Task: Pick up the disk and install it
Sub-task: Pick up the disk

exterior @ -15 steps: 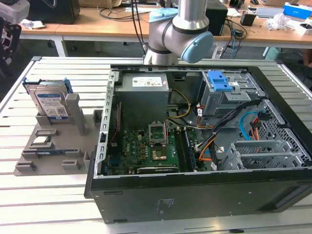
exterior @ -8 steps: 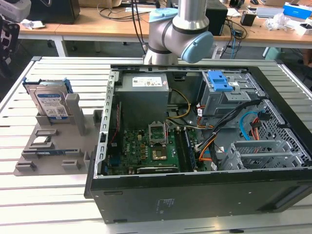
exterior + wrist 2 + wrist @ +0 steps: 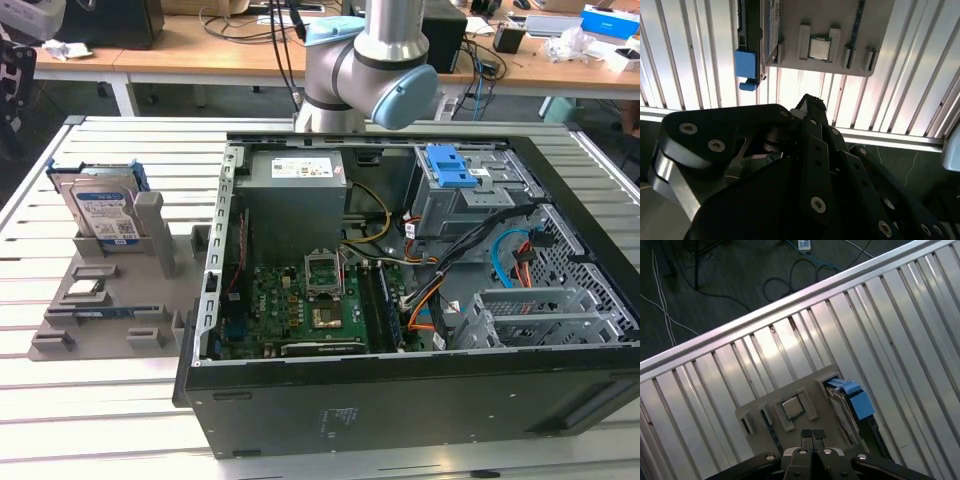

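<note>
Disk (image 3: 100, 205): flat silver-metal rectangle with a white-and-blue label and a bright blue plastic frame. It stands on edge in a slot of the matte grey holder (image 3: 150, 228) on the ribbed aluminium table (image 3: 60, 400), at the exterior view's left. The label faces the camera. The slot hides the lower part, so the long axis is undetermined. Gripper (image 3: 812, 434): black, fingertips closed together on nothing, above the holder.

No lettering can be made out anywhere. In the exterior view, the disk (image 3: 100, 212), at the upper left of the frame, carries a white-and-blue label with print too small to read. The power supply (image 3: 297, 190), upper centre, bears a white sticker (image 3: 300, 168), and the computer case (image 3: 420, 400) has a small pale one on its near wall. Both are illegible.
</note>
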Tool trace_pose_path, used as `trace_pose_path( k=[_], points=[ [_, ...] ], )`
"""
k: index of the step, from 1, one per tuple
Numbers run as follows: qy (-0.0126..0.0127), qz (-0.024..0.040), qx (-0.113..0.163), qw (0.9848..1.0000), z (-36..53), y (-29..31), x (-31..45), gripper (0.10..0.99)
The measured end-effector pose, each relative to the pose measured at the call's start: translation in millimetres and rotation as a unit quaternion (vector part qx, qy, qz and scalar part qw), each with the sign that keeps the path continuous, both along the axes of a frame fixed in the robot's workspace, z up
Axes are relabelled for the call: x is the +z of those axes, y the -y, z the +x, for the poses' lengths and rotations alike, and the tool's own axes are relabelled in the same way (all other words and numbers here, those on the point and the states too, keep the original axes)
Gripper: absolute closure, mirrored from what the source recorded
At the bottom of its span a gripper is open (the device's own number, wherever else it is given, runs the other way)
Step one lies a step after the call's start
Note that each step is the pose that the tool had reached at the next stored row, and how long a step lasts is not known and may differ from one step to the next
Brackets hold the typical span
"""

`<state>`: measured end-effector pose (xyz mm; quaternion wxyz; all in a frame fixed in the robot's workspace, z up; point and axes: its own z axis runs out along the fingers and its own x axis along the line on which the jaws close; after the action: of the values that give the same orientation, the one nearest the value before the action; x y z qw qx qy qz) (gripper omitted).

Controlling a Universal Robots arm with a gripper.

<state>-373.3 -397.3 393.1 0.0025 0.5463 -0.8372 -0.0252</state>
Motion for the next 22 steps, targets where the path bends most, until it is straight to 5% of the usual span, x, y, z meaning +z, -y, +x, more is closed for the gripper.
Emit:
trace_pose_path(
  k=[7,13,20,22],
  points=[
    [0.0,0.0,0.059,0.9983,0.0,0.0,0.0,0.98],
    [0.0,0.0,0.102,0.9948,0.0,0.0,0.0,0.98],
    [0.0,0.0,0.148,0.989,0.0,0.0,0.0,0.98],
    [0.0,0.0,0.165,0.9862,0.0,0.0,0.0,0.98]
  ],
)
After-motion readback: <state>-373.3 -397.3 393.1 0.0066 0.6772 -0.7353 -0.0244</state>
